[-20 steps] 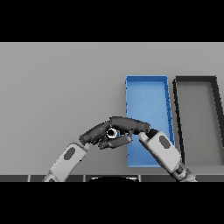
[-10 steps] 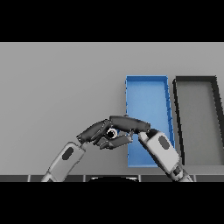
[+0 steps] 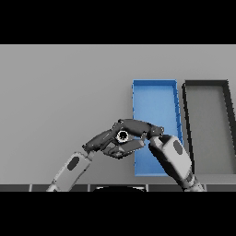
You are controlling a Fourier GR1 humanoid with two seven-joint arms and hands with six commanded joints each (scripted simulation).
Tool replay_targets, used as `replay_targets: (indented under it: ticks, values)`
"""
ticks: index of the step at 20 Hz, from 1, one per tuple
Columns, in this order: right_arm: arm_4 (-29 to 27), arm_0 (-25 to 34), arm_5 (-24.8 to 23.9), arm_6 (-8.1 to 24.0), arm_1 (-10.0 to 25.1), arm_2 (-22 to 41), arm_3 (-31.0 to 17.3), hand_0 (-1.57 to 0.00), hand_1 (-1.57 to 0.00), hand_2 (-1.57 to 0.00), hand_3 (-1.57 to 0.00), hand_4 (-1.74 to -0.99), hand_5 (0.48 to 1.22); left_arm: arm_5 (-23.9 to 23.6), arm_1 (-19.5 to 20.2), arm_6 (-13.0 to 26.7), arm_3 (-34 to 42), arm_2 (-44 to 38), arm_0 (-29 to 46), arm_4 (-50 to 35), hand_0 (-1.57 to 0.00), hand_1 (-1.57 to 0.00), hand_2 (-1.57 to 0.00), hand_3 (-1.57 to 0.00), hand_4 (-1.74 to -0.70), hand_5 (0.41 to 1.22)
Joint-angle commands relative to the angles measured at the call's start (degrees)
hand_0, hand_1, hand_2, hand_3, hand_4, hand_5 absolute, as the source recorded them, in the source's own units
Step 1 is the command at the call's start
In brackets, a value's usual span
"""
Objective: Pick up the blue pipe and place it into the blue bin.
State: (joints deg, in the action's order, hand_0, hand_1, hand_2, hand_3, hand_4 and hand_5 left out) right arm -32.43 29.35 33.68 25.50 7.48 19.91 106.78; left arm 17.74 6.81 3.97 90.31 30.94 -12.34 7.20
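The blue pipe [image 3: 122,136] shows end-on as a small ring, lifted above the table just left of the blue bin [image 3: 155,105]. My left hand [image 3: 102,140] reaches in from the lower left, fingers and thumb curled round the pipe. My right hand [image 3: 144,128] lies close above it, over the bin's near left rim, with fingers and thumb closed round the pipe and partly covering the left hand's fingertips. The bin's floor is bare where I can see it.
A black bin [image 3: 207,120] of the same shape stands right of the blue one, side by side with it. My right forearm [image 3: 174,157] covers the blue bin's near end. Grey table stretches to the left and behind.
My right hand has carried the pipe slightly right and up, closer to the blue bin's left rim. The left hand has barely moved.
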Motion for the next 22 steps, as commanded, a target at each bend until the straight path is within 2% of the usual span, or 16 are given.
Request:
replay_targets:
  ticks: [1, 3, 4, 7, 11, 14, 17, 18, 21, 22]
  values:
    - [-3.03, 1.07, -1.54, 2.3, 1.14, -0.88, 0.68, -1.57, -1.57, -1.57, -1.57, -1.613, 1.221, 0.36, 0.54, 0.21, 0.26, -0.49, -0.17, -0.49, 0.0, 0.0, 0.0, 0.0, -0.91, 0.524]
    - [-9.86, 5.61, -6.0, 6.76, 2.01, -3.15, 0.48, -1.57, -1.57, -1.57, -1.57, -1.659, 1.221, -0.18, -0.56, 1.8, 0.25, -0.05, -0.72, -0.2, 0.0, 0.0, 0.0, 0.0, -0.92, 0.507]
    - [-13.74, 8.3, -8.82, 8.29, 3.04, -4.93, 0.94, -1.57, -1.57, -1.57, -1.57, -1.675, 1.194, 0.21, -0.19, 1.99, 0.61, -0.35, -0.77, -0.72, 0.0, 0.0, 0.0, 0.0, -0.92, 0.504]
    - [-21.89, 17.04, -15.12, 8.17, 5.65, -9.67, -0.31, -1.57, -1.57, -1.57, -1.57, -1.707, 1.141, 0.76, 0.63, 2.07, 0.64, -0.18, -0.04, -0.69, 0.0, 0.0, 0.0, 0.0, -0.92, 0.503]
    - [-20.83, 26.38, -18.81, 3.92, 10.29, -15.88, -7.18, -1.57, -1.57, -1.57, -1.57, -1.727, 1.113, 0.98, 1.19, -0.01, 1.64, 0.02, 0.26, -0.56, 0.0, 0.0, 0.0, 0.0, -0.91, 0.499]
    - [-15.6, 30.75, -21.41, 2.52, 13.18, -18.81, -15.89, -1.57, -1.57, -1.57, -1.57, -1.734, 1.127, 1.36, 1.53, 0.5, 2.4, -0.18, 0.45, -1.19, 0.0, 0.0, 0.0, 0.0, -0.91, 0.491]
    - [-10.77, 29.81, -20.78, 2.18, 15.65, -20.68, -23.31, -1.57, -1.57, -1.57, -1.57, -1.737, 1.135, 1.28, 1.52, 0.25, 2.08, -0.57, 0.96, -1.57, 0.0, 0.0, 0.0, 0.0, -0.91, 0.487]
    - [-10.24, 28.1, -21.02, 3.11, 16.26, -21.42, -24.93, -1.57, -1.57, -1.57, -1.57, -1.738, 1.129, 1.35, 1.78, 0.42, 2.56, -0.53, 1.48, -1.71, 0.0, 0.0, 0.0, 0.0, -0.91, 0.487]
    - [-6.87, 23.14, -21.41, 3.68, 16.32, -22.05, -28.59, -1.57, -1.57, -1.57, -1.57, -1.74, 1.117, 0.85, 1.57, 1.67, 1.57, -1.14, 0.52, -1.42, 0.0, 0.0, 0.0, 0.0, -0.9, 0.489]
    - [-6.09, 20.94, -21.43, 4.13, 15.92, -21.62, -28.39, -1.57, -1.57, -1.57, -1.57, -1.74, 1.121, 0.94, 1.69, 1.15, 1.3, -0.99, 0.67, -1.17, 0.0, 0.0, 0.0, 0.0, -0.89, 0.487]
